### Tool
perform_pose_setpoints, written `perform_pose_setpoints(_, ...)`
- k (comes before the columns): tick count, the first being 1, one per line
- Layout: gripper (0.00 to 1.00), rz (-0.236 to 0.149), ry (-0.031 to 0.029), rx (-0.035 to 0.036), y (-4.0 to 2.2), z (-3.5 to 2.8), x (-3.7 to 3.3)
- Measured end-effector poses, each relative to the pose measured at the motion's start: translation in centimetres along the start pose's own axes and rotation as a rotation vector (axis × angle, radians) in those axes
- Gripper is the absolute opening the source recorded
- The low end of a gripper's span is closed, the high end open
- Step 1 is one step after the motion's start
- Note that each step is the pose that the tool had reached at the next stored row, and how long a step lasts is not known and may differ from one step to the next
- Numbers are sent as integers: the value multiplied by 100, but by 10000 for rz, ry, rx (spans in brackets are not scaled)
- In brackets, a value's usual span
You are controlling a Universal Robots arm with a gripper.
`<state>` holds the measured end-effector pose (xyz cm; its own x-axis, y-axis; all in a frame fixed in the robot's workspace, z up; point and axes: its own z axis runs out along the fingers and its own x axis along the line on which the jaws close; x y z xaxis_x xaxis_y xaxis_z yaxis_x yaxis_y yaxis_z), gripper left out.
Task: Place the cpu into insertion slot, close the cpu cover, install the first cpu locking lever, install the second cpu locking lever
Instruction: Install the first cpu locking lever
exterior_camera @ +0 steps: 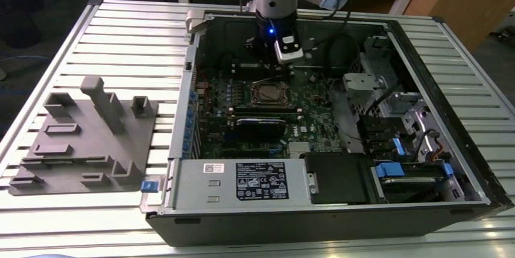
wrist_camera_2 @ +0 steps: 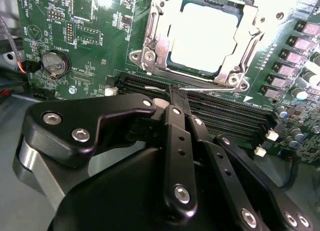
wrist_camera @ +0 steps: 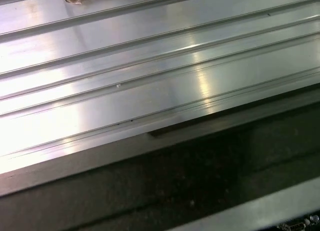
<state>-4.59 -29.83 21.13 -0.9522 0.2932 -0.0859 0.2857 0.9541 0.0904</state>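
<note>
In the second wrist view the cpu point(wrist_camera_2: 202, 38) lies in the insertion slot, its pale metal top showing through the cut-out of the cpu cover point(wrist_camera_2: 154, 43), which lies flat over it. A thin silvery locking lever point(wrist_camera_2: 215, 89) runs along the socket edge nearest the gripper. My gripper point(wrist_camera_2: 178, 93) has its black fingers point(wrist_camera_2: 175, 141) pressed together, shut, with the tips right at that lever rod above the memory slots point(wrist_camera_2: 225, 111). In the exterior view the arm point(exterior_camera: 275, 5) reaches down into the open computer case just behind the insertion slot point(exterior_camera: 269, 93).
The case walls point(exterior_camera: 189, 89) enclose the motherboard. A power supply point(exterior_camera: 241, 181) sits at the front and drive bays point(exterior_camera: 402, 125) on the exterior view's right. A grey fixture block point(exterior_camera: 84, 134) stands on the slatted aluminium table point(wrist_camera: 150, 66). A coin battery point(wrist_camera_2: 54, 63) sits beside the socket.
</note>
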Motion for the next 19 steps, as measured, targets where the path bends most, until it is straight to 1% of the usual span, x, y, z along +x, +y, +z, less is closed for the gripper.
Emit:
perform_pose_setpoints(3,11,115,-10,-3,2,10,2)
perform_pose_setpoints(10,11,501,-41,15,9,26,7)
perform_pose_setpoints(19,11,743,-62,37,12,43,9)
